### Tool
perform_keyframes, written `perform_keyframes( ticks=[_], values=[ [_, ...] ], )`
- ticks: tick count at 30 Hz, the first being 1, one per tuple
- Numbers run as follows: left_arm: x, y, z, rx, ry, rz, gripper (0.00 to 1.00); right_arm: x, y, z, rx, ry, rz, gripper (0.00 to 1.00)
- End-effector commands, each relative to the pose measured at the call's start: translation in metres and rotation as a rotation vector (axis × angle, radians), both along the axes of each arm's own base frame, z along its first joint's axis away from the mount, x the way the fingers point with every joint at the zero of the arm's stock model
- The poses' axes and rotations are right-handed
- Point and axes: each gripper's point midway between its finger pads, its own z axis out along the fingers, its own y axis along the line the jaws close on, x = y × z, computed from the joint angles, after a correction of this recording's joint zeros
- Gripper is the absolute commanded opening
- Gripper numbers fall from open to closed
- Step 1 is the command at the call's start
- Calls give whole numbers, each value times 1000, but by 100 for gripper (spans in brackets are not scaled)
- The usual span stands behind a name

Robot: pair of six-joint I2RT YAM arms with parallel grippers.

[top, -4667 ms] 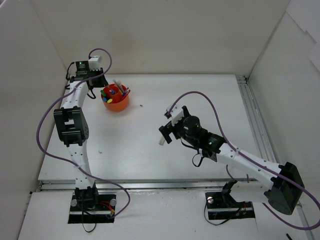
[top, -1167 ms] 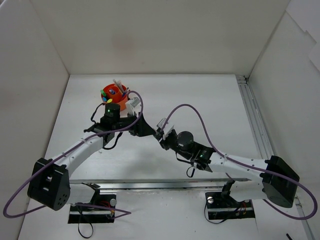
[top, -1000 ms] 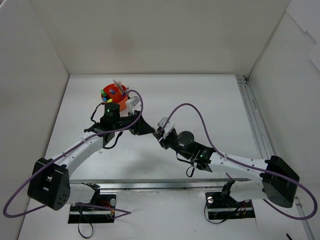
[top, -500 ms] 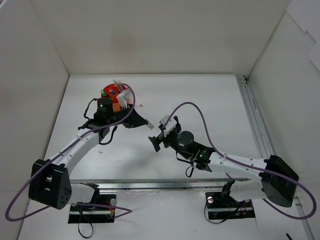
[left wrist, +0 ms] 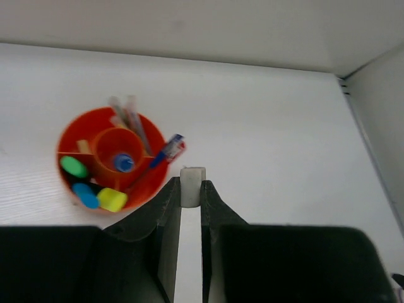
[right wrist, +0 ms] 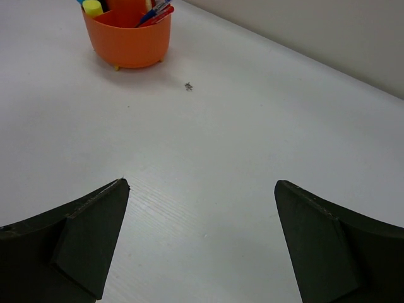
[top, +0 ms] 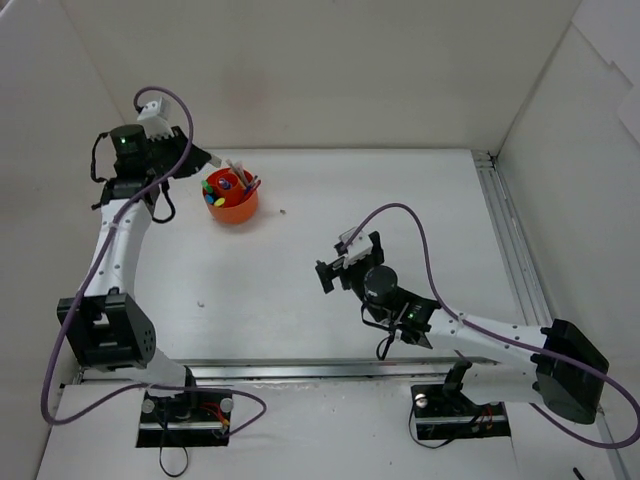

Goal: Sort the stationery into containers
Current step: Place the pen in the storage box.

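The orange organizer (top: 232, 197) stands at the back left of the table. It holds highlighters with green, blue and yellow caps, a blue-capped tube in the centre well, and several pens. My left gripper (top: 205, 160) is raised just left of it. In the left wrist view the left gripper (left wrist: 191, 189) is shut on a small beige eraser (left wrist: 192, 178), right of the organizer (left wrist: 101, 132) and above the table. My right gripper (top: 347, 262) is open and empty over the middle of the table. In the right wrist view the right gripper (right wrist: 201, 184) faces the distant organizer (right wrist: 129, 38).
A tiny dark speck (top: 282, 211) lies on the table right of the organizer, and shows in the right wrist view (right wrist: 188, 86). White walls close the left, back and right sides. A metal rail (top: 505, 230) runs along the right edge.
The eraser passed from my right gripper to my left at mid-table. My left arm then lifted and swung back left to the organizer. My right gripper opened.
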Motion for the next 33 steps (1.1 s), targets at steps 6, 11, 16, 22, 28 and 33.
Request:
perform_keyframes(
  ticks=[6, 11, 16, 22, 28, 33],
  values=[
    [72, 61, -23, 202, 77, 98, 0, 21, -22, 26, 43, -16, -97, 98],
    [104, 70, -43, 239, 115, 66, 0, 30, -25, 25, 6, 10, -104, 98],
    [121, 75, -56, 255, 122, 73, 0, 35, -22, 20, 1, 36, -97, 98],
    [127, 72, -78, 259, 141, 32, 0, 41, -17, 15, -3, 54, -81, 98],
    [131, 77, -106, 274, 200, 43, 0, 43, -14, 12, 6, 68, -66, 98],
    [135, 69, -114, 247, 194, -5, 0, 43, -15, 9, 4, 76, -67, 98]
  ],
)
